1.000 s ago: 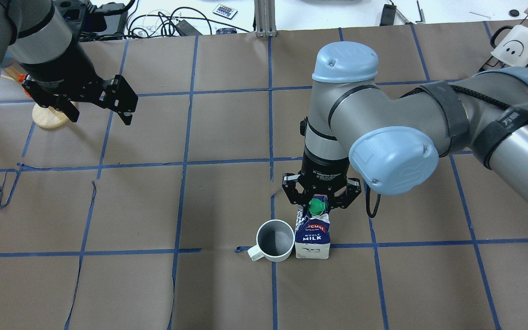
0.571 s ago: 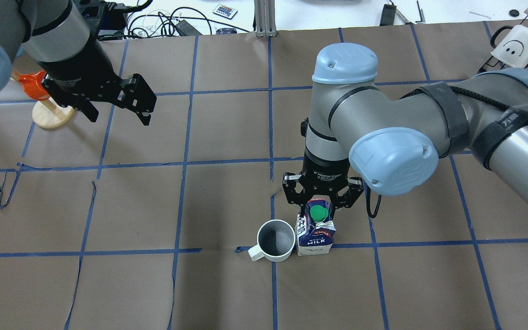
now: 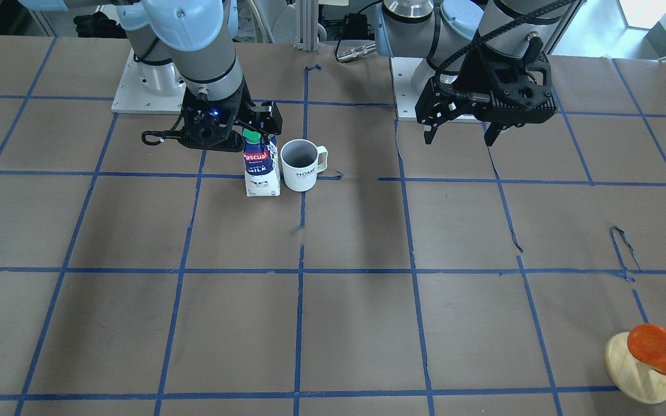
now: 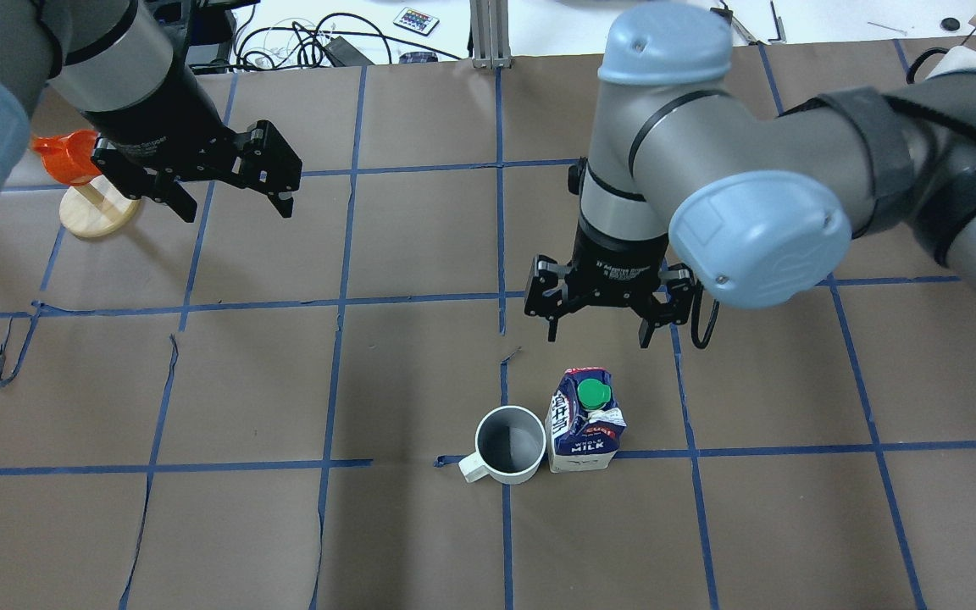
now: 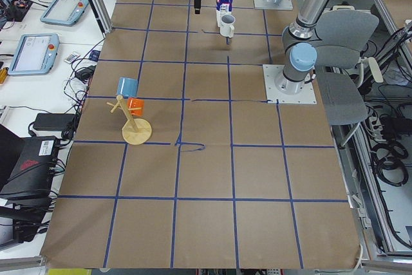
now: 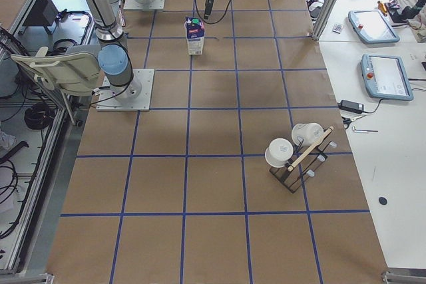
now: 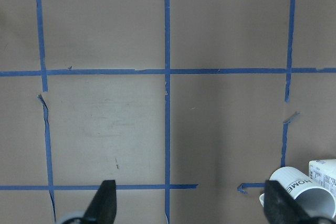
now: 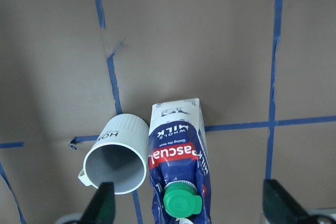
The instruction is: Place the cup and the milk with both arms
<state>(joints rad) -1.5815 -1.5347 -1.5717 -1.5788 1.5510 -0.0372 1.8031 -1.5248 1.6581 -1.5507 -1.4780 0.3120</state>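
**Right gripper.** The right gripper [image 4: 598, 335] has its jaws spread wide and holds nothing. The milk carton [image 4: 583, 424] stands upright on the papered table [image 4: 420, 542] directly under this gripper. In the right wrist view it sits in the gap between the two fingers [image 8: 103, 204] and touches neither. With the fingers clear of the carton walls and the carton on its own base, the carton reads as set down, and the jaws are wide enough to lift away without snagging the gable.

**Left gripper.** The left gripper [image 4: 235, 212] is likewise parted and empty. It hangs well apart from both items. In its wrist view the mug [image 7: 302, 191] and a corner of the carton appear only at the frame edge, outside one finger. This position keeps it out of the right arm's working space.

**Placement.** The white "HOME" mug [image 4: 509, 445] stands upright just beside the carton, on the side toward the left gripper, with its handle [image 4: 471, 468] turned away from the carton. Whether the two touch cannot be told. Both task items appear placed.

**Contents.**
- Mug: the grey interior is visible to the bottom and is empty.
- Carton: the green cap [image 4: 593, 393] is on; the contents are not visible. The gable top looks slightly crumpled.
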